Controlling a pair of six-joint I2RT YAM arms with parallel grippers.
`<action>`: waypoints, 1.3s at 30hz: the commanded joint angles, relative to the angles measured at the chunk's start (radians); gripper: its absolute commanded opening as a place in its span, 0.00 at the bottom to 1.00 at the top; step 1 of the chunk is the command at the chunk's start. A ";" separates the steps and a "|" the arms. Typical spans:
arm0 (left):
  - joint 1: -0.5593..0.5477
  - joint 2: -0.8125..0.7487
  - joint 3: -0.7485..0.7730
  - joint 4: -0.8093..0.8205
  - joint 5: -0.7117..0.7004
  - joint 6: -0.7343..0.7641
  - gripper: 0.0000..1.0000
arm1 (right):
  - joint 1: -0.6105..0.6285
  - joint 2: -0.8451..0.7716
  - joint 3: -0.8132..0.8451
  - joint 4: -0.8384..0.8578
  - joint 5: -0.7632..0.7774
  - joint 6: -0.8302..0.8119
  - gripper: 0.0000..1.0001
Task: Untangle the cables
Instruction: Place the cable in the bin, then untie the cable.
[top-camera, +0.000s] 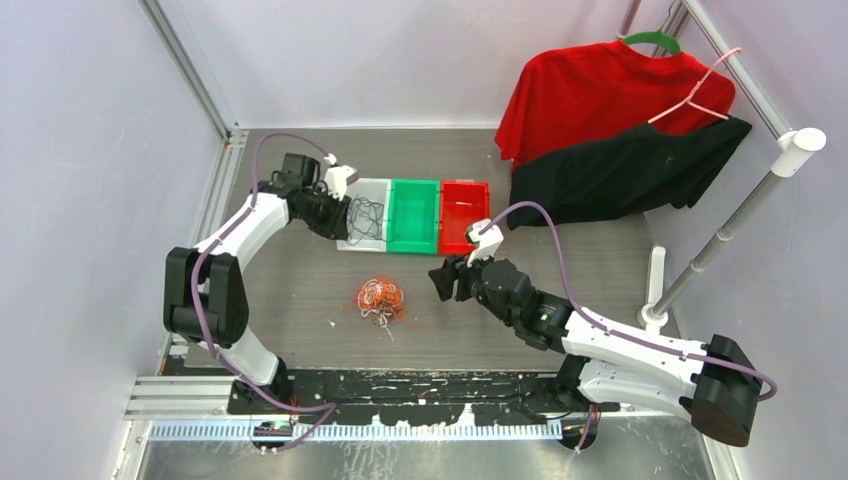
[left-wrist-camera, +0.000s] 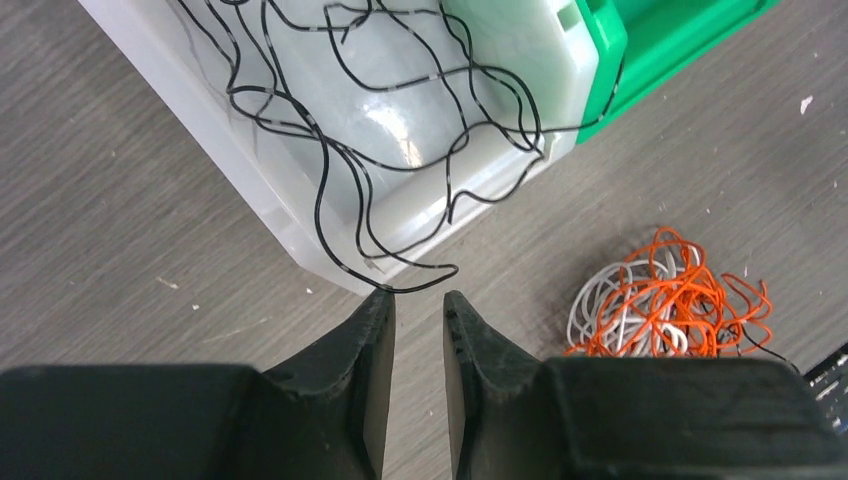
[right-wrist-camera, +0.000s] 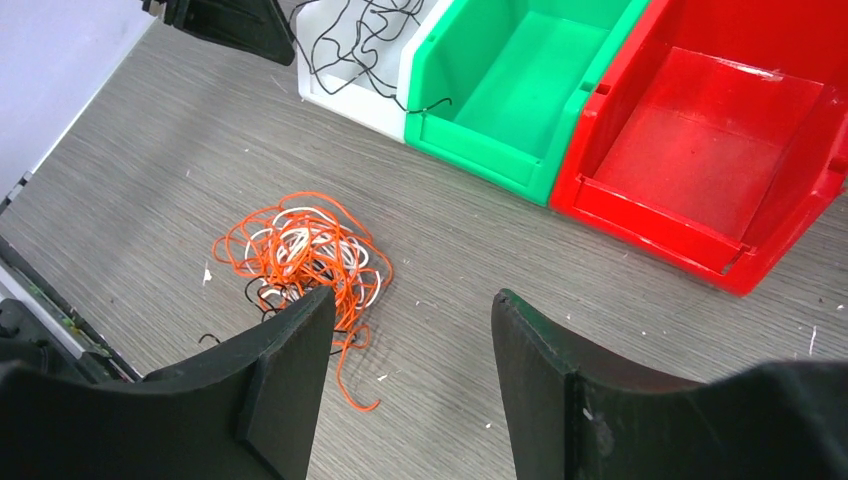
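Note:
A tangle of orange, white and black cables (top-camera: 380, 298) lies on the grey table; it also shows in the left wrist view (left-wrist-camera: 665, 300) and the right wrist view (right-wrist-camera: 300, 250). A loose black cable (left-wrist-camera: 400, 130) lies in the white bin (left-wrist-camera: 520, 40) and hangs over its near corner. My left gripper (left-wrist-camera: 417, 296) hovers at that corner, its jaws a narrow gap apart and empty; a loop of the cable curls just past the fingertips. My right gripper (right-wrist-camera: 412, 295) is wide open and empty, just right of the tangle.
White bin (top-camera: 362, 245), green bin (top-camera: 412, 248) and red bin (top-camera: 455, 248) stand side by side behind the tangle; green and red hold nothing. A red shirt (top-camera: 610, 95) and a black shirt (top-camera: 620, 170) hang at back right by a white rack pole (top-camera: 720, 240).

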 joint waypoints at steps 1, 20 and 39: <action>-0.013 0.024 0.048 0.096 0.001 -0.041 0.25 | -0.003 -0.005 0.014 0.056 0.023 -0.025 0.64; -0.068 0.081 0.143 0.068 -0.068 0.004 0.25 | -0.004 0.022 0.030 0.038 0.001 -0.043 0.69; -0.064 -0.200 0.269 -0.456 0.036 0.112 1.00 | -0.028 0.409 0.227 0.080 -0.383 -0.212 0.73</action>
